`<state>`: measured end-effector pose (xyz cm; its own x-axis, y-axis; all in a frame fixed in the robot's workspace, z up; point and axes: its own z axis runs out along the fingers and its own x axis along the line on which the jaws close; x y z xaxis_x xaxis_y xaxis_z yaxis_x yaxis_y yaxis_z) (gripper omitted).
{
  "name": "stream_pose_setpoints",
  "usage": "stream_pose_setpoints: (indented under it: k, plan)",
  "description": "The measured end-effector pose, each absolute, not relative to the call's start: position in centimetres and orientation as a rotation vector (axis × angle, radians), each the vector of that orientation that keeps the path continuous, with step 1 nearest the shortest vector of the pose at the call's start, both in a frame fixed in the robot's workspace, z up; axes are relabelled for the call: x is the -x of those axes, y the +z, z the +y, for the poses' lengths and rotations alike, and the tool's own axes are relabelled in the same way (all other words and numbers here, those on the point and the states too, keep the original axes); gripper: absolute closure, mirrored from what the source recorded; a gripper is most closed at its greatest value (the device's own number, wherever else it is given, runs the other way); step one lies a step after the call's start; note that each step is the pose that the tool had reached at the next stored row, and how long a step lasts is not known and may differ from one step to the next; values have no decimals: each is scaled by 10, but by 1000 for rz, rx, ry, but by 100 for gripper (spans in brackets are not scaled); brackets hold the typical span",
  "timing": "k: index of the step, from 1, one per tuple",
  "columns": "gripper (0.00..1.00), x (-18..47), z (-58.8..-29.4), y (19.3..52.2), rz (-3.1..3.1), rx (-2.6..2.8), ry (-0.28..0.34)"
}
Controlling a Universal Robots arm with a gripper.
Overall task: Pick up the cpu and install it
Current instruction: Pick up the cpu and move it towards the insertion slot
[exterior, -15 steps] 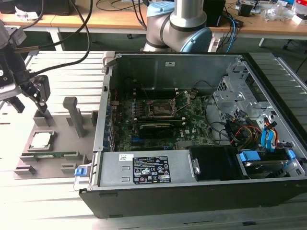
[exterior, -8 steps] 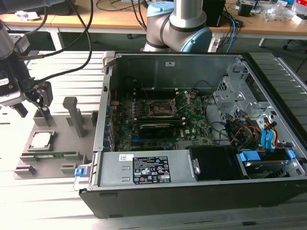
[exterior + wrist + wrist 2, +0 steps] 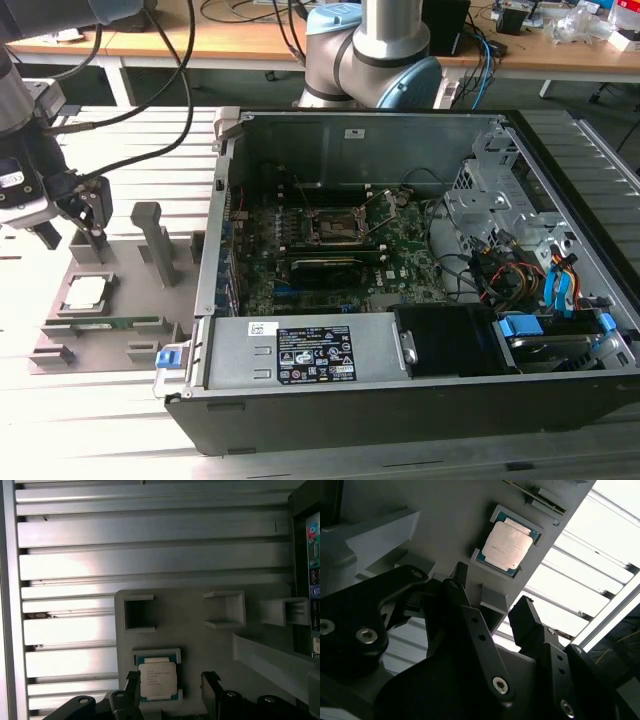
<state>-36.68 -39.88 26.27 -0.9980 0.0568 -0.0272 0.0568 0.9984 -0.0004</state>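
Broadly, table [image 3: 150, 130]: slatted metal surface; it carries everything.
Computer case [image 3: 380, 420]: lies open on its side, with the motherboard exposed inside.
Holder tray [image 3: 130, 290]: grey moulded fixture at 9 o'clock from the case in the exterior view, just beside its wall.
Socket [image 3: 335, 228]: dark square frame with a metal rim on the motherboard, toward 12 o'clock inside the case. It looks empty, so the install is not yet done.
Gripper [image 3: 72, 238]: hangs over the tray at about 10 o'clock from the case. Its jaws are part open and hold nothing. In the first wrist view the two black fingers [image 3: 132, 682] stand on either side of the chip, apparently above it rather than touching.
Cpu [image 3: 85, 292]: sits flat in its square nest on the tray, silvery plate up, well apart from the socket. It also shows in both wrist views [image 3: 509, 544] [image 3: 157, 679].
Handling: probably light, thin and fully stiff, so it will not flex. The metal top looks smooth and could slip under a weak pinch. The underside contacts are likely delicate.
Where to hold: by two opposite edges. The nest's raised lips cover one pair of sides, and the other pair, where the jaws line up, looks free.
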Motion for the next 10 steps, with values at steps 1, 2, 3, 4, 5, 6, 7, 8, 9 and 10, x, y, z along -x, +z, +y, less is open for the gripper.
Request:
stream_pose_setpoints:
  k: [1, 2, 3, 4, 5, 6, 7, 8, 9, 10]
  plan:
    - [40, 367, -399, 262, 3113, -89, -2]
    - [40, 367, -399, 260, 3113, -88, -2]
    - [40, 367, -399, 258, 3113, -88, -2]
    - [40, 367, -399, 257, 3113, -89, -2]
    - [40, 367, -399, 255, 3113, -88, -2]
    - [40, 367, -399, 254, 3113, -88, -2]
    - [40, 367, -399, 252, 3113, -88, -2]
    - [40, 367, -399, 251, 3113, -88, -2]
    - [40, 367, -399, 251, 3113, -89, -2]
    - [40, 367, -399, 250, 3113, -88, -2]
